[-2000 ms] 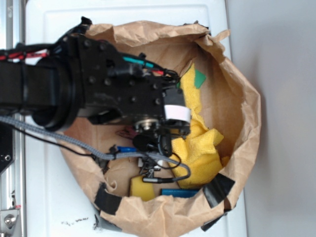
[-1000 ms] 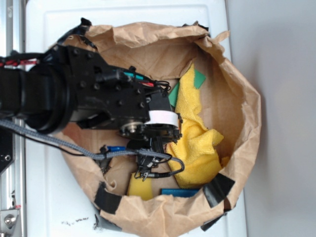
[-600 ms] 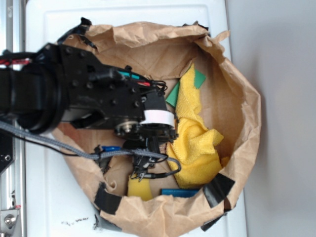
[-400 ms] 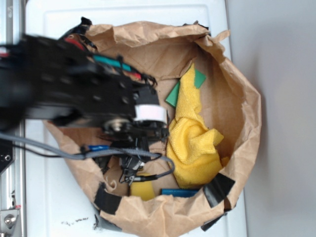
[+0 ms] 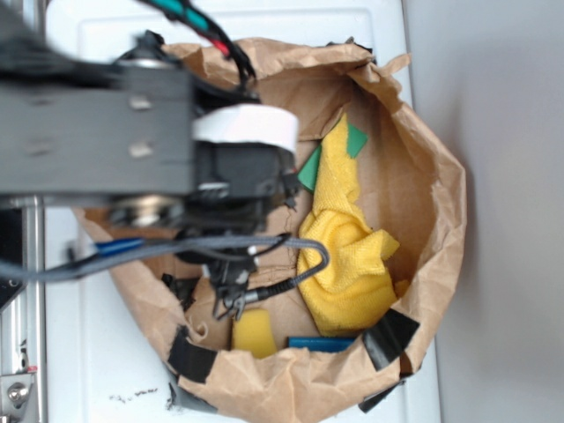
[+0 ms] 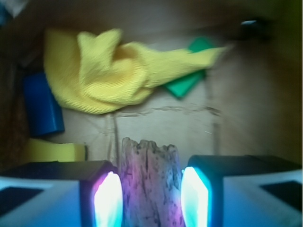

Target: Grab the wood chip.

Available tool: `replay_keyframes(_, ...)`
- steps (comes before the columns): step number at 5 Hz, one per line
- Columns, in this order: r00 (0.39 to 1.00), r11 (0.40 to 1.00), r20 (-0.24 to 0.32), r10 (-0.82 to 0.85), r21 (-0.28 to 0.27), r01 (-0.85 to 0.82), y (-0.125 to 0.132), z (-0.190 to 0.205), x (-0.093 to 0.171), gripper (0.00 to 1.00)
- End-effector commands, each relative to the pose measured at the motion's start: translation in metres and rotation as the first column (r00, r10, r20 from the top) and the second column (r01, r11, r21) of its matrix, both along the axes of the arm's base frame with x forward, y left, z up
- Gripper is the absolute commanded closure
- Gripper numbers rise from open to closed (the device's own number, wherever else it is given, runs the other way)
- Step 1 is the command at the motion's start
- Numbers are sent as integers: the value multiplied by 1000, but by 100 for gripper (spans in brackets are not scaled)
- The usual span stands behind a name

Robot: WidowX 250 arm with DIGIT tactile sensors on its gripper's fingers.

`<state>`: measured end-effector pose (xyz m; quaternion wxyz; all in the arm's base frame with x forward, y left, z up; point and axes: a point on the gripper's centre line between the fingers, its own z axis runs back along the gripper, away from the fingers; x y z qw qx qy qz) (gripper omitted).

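White tabletop point(image 5: 264, 22) carries a crumpled brown paper bag point(image 5: 432, 203), mouth rolled open, rim patched with black tape point(image 5: 388, 339) toward its lower right edge. Inside lies a rumpled yellow cloth point(image 5: 348, 256) across the bag's floor, a green piece point(image 5: 310, 170) partly tucked under it, a yellow sponge block point(image 5: 254, 335) and a blue block point(image 5: 319, 344) along the bag's lower edge.

Exterior view: the arm fills the left half, blurred, so the gripper itself is not readable there. Wrist view settles it. The gripper point(image 6: 150, 198) has its two lit pads point(image 6: 108, 201) standing on either side of the wood chip point(image 6: 150, 175), which rises between them, upright in that view, ragged top edge clear of the pads. Jaws are drawn in on the chip; the left pad looks to be touching its edge, the right pad touching or very nearly so. The floor of the bag appears well behind the chip.

Handling, judged: the chip looks light, stiff and dry, with rough streaky grain, so it should not slip against the pads. Thin and splintery at the ragged end; that end could crumble under pressure. Best hold is across the flat faces or long edges, mid-length, where the piece is widest and solid. The present hold sits low on the piece, with a fair length projecting beyond the pads.
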<state>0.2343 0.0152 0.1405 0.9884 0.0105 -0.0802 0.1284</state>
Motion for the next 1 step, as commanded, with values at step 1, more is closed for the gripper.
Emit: replay_keyframes(1, 993, 999, 111, 27, 20, -29, -15, 25, 7, 100)
